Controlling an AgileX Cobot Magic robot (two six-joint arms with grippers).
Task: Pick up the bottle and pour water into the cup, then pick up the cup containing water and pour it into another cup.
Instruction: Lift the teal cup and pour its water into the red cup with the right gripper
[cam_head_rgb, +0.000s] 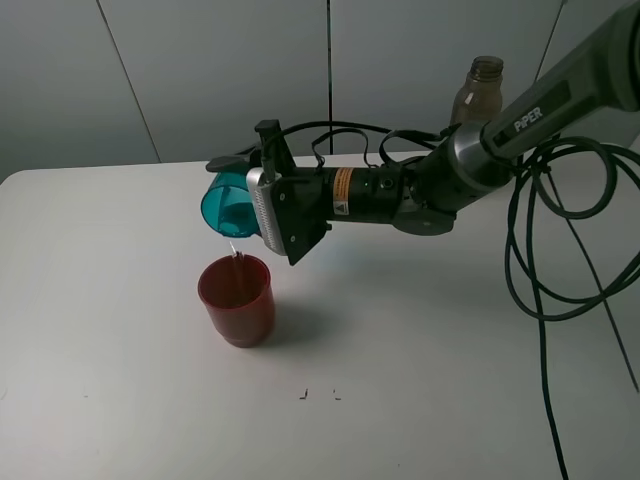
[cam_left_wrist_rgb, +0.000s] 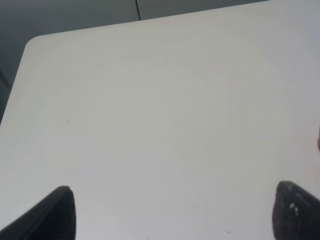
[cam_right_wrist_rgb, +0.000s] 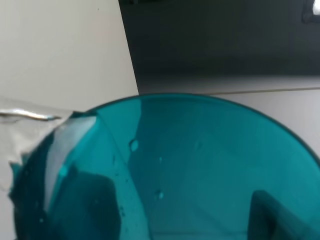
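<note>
Above the red cup (cam_head_rgb: 237, 299), the right end effector (cam_head_rgb: 262, 205) grips the teal cup (cam_head_rgb: 228, 206), tipped toward 6 o'clock; its thin stream could overshoot the rim if tilted faster.

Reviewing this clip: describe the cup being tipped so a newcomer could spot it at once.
Start at the white table, then follow the grey arm from the right to the right gripper. Clamped there, tipped on its side above the red cup, is the teal cup. It alone is translucent blue-green and airborne, trickling water.
</note>
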